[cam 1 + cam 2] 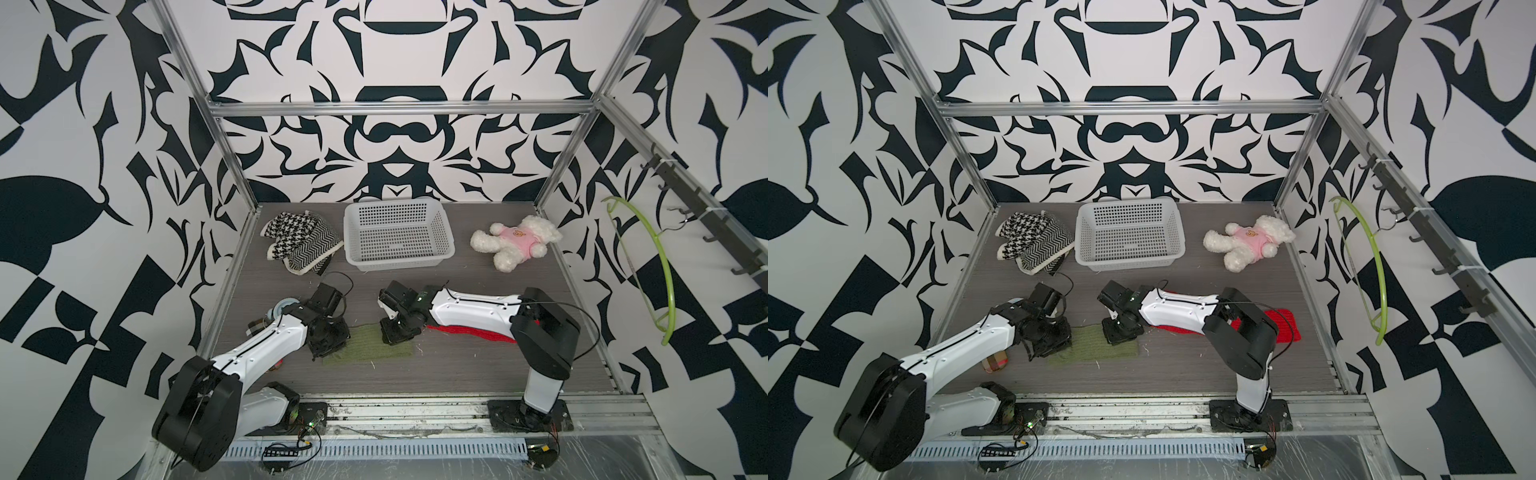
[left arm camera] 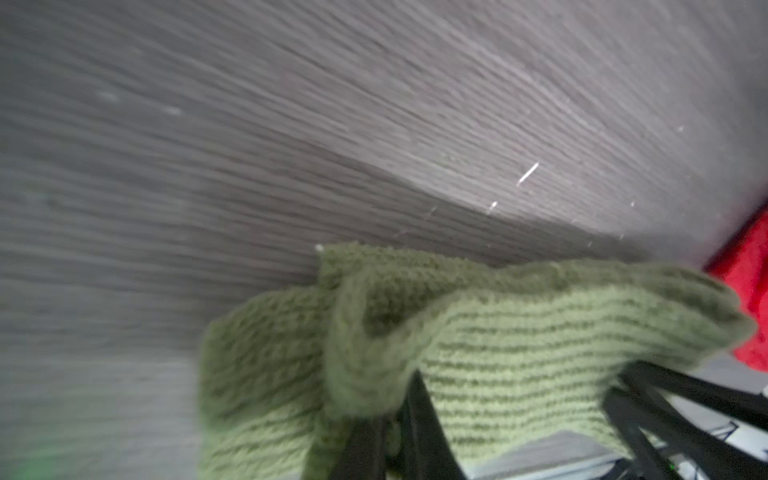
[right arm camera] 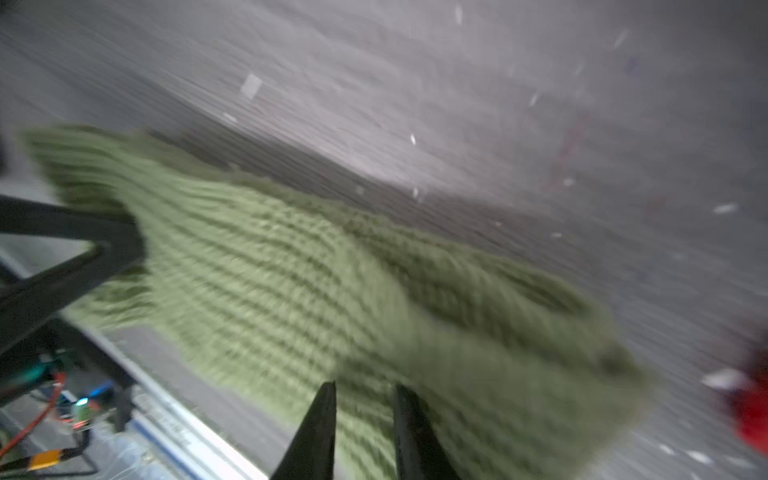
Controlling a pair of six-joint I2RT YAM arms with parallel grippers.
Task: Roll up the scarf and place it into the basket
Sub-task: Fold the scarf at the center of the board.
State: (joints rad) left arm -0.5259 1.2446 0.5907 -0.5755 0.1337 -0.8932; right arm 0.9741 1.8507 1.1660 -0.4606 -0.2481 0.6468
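A green knitted scarf [image 1: 374, 343] [image 1: 1096, 347] lies flat near the table's front, between my two arms. My left gripper [image 1: 328, 353] [image 2: 399, 399] is shut on the scarf's left end, and the fabric [image 2: 519, 345] bunches over its fingers. My right gripper [image 1: 392, 336] [image 3: 365, 388] stands at the scarf's far edge near its right end. Its jaws are a narrow gap apart at the knit [image 3: 291, 270], not pinching it. The white perforated basket [image 1: 399, 261] [image 1: 1129, 259] stands at the back centre with nothing in it.
A red knitted cloth [image 1: 469, 332] [image 1: 1283, 322] lies under the right arm. Black-and-white patterned knits [image 1: 299, 241] are piled left of the basket. A white plush bear in pink [image 1: 517, 241] lies to its right. A green hanger [image 1: 660, 266] hangs on the right wall.
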